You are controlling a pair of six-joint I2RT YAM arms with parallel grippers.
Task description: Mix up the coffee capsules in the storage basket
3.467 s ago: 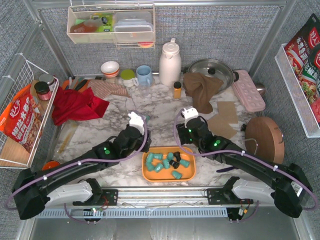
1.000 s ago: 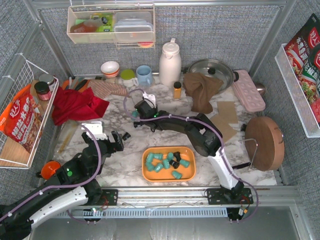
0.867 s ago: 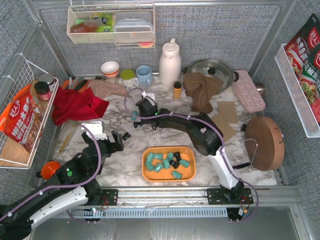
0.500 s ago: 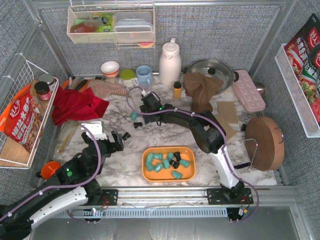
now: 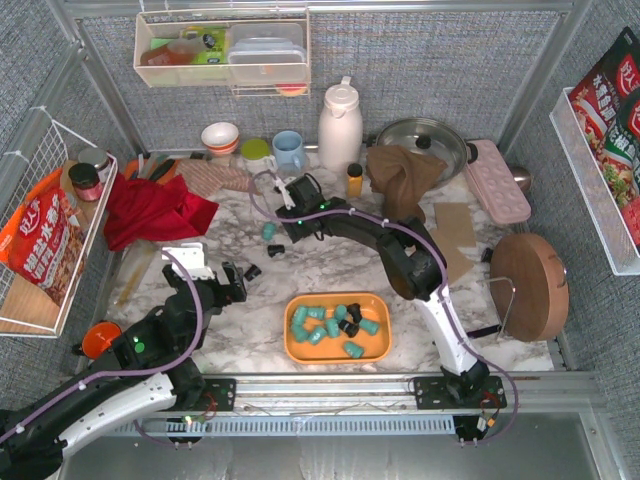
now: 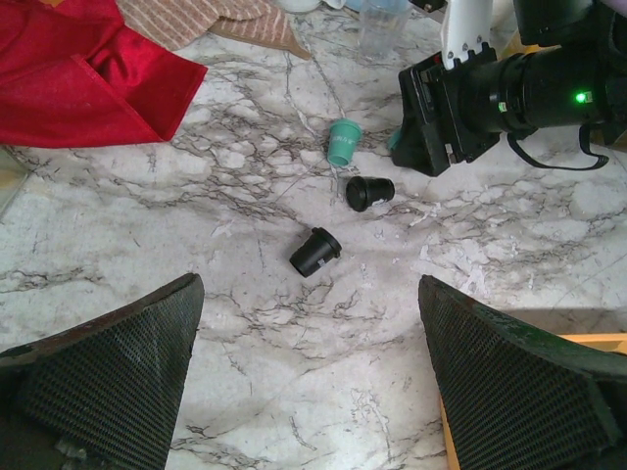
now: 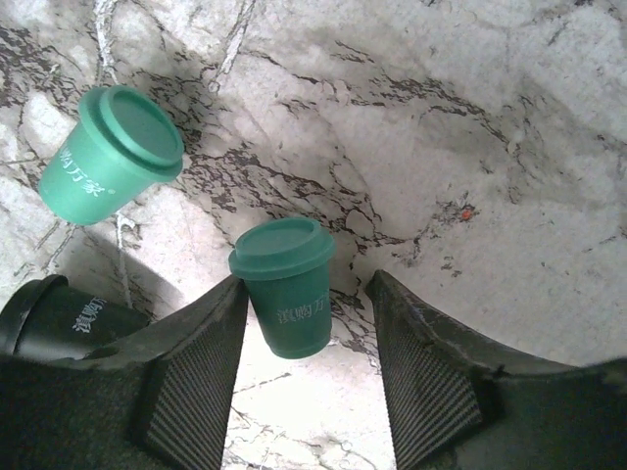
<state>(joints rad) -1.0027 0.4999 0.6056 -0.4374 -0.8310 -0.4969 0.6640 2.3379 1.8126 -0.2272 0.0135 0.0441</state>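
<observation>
Orange plastic, smooth and glossy, makes up the storage basket (image 5: 310,350), a shallow rounded rectangle with a low rim at the near middle of the desk (image 5: 330,270), whose top is white marble veined in grey. Inside it the coffee capsules (image 5: 318,335) lie jumbled. They are small tapered pods with flat lids, mostly matte teal, with a couple of black ones near the centre.

More pods lie loose on the marble, well beyond the basket to its far left. From the left wrist I can see a teal pod (image 6: 343,143) and two black ones (image 6: 369,192) (image 6: 314,252) tipped on their sides, each apart from the others. A crumpled red cloth (image 6: 78,78) lies farther off at the desk's left.

The right arm stretches across to this loose group. Its right end effector (image 7: 306,294) brackets one teal capsule (image 7: 284,294), printed with small pale characters. The ribbed black fingers (image 7: 191,372) stand on either side of it, and bare marble shows between the pod and the right-hand finger, so the jaws are not closed on it.

The left end effector (image 6: 309,294) hangs over the marble near the closest black pod, its mesh-textured fingers (image 6: 108,372) spread wide with nothing between them.
</observation>
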